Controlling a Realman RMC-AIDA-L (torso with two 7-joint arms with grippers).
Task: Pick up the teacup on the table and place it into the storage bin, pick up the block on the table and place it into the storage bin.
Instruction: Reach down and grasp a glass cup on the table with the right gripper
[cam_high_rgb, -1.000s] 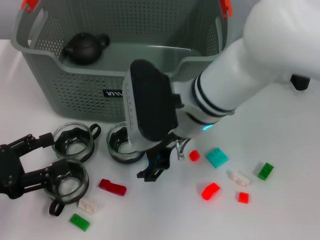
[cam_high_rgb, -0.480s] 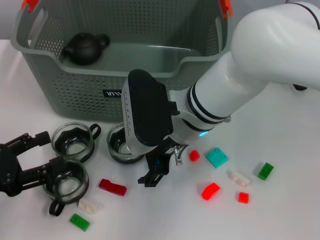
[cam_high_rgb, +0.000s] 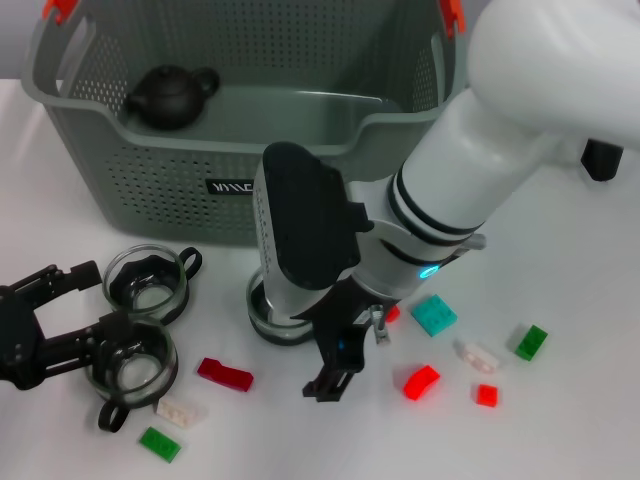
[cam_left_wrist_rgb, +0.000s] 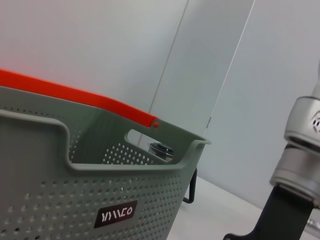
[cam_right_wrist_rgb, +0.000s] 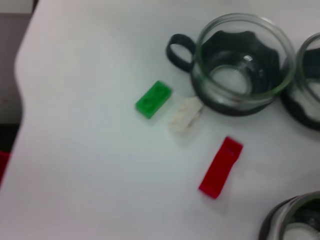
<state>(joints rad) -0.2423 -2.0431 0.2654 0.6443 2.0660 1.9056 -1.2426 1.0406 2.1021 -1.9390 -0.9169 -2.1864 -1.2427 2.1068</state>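
Step in hand: teacup pickup. Right end effector (cam_high_rgb: 345, 365), open, hovers beside the red block (cam_high_rgb: 224, 374), well before the storage bin (cam_high_rgb: 140, 170). Next: descend, close.

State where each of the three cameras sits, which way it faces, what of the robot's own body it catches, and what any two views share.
Head view: on the head, looking down at the table, storage bin, teacups and blocks; shows the left end effector and right end effector.
Left wrist view: low, facing the storage bin's logo wall; the right arm shows.
Right wrist view: above, looking down at a teacup; no fingers visible.
Shared: the long red block in head and right wrist views.
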